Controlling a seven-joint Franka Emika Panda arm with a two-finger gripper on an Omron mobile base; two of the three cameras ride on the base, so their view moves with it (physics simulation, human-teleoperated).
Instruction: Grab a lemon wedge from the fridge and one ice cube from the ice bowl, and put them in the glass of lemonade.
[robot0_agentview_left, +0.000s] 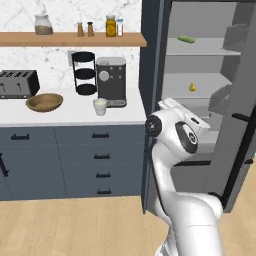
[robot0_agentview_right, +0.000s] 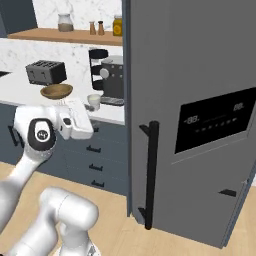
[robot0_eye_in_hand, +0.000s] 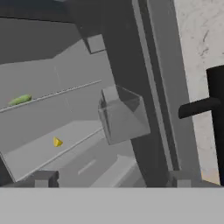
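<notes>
Between the two small dark finger tips (robot0_eye_in_hand: 43, 178) of the gripper (robot0_eye_in_hand: 111, 181) lies a wide gap with nothing in it, so they stand apart and empty, aimed into the open tall dark-grey fridge (robot0_agentview_left: 152, 60). Beyond them, the tiny bright-yellow lemon wedge (robot0_eye_in_hand: 57, 141) sits on a pale grey shelf (robot0_eye_in_hand: 39, 151), with a long green vegetable (robot0_eye_in_hand: 20, 99) on the shelf above. A clear door bin (robot0_eye_in_hand: 124, 114) hangs just to one side. Over on the white counter (robot0_agentview_left: 65, 116), the wide brown wooden ice bowl (robot0_agentview_left: 44, 102) rests near the black toaster (robot0_agentview_left: 18, 83), and the small pale glass of lemonade (robot0_agentview_left: 100, 105) stands just before the grey coffee machine (robot0_agentview_left: 111, 80).
</notes>
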